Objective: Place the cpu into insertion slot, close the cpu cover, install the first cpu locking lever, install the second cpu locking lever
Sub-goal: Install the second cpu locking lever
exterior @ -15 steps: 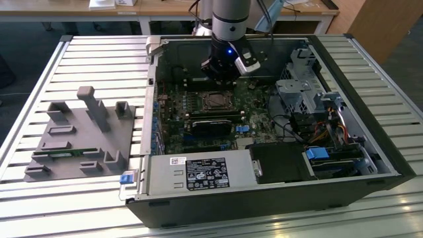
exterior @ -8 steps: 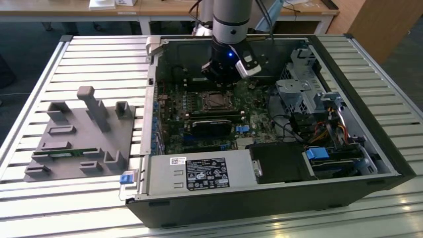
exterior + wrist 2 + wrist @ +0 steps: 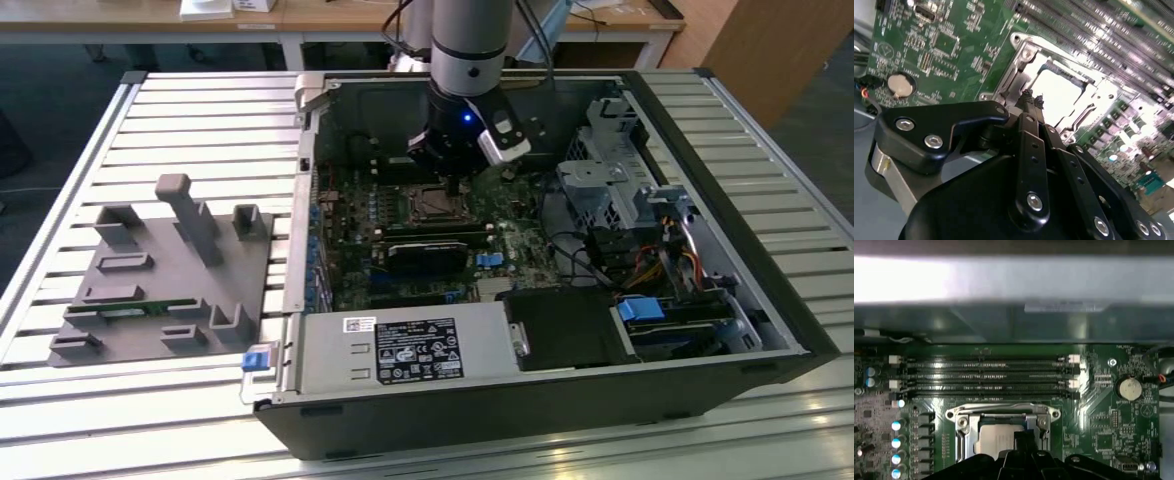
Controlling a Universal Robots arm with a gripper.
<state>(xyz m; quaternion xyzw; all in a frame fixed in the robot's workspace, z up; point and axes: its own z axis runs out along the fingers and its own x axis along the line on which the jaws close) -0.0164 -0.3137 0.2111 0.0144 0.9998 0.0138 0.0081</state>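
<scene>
- Hanging over the open black computer case (image 3: 561,400), black gripper (image 3: 447,168) just above the small square dark-framed insertion slot (image 3: 434,205) on the green motherboard (image 3: 350,215).
- Lying flat in the slot, face up: small square cpu with a silvery-tan metal face (image 3: 1061,97), also at (image 3: 996,439). Square, so showing no long axis of its own.
- Sitting down around the chip: thin silvery metal cpu cover frame with a cut-out middle (image 3: 1021,60), chip face showing through the opening (image 3: 1004,412).
- Pinching together with no gap in the second wrist view: fingertips (image 3: 1029,97), clenched on nothing visible, tips right at the cover's edge; contact not resolvable.
- Blocking the near part of socket and chip in both wrist views: gripper body.
- Locking levers: hard to make out against the frame.
- Running parallel to one cover edge: long black narrow memory slots (image 3: 984,375).
- Sitting on the slatted table (image 3: 200,120), toward the exterior view's left: grey plastic fixture tray (image 3: 167,275).
</scene>
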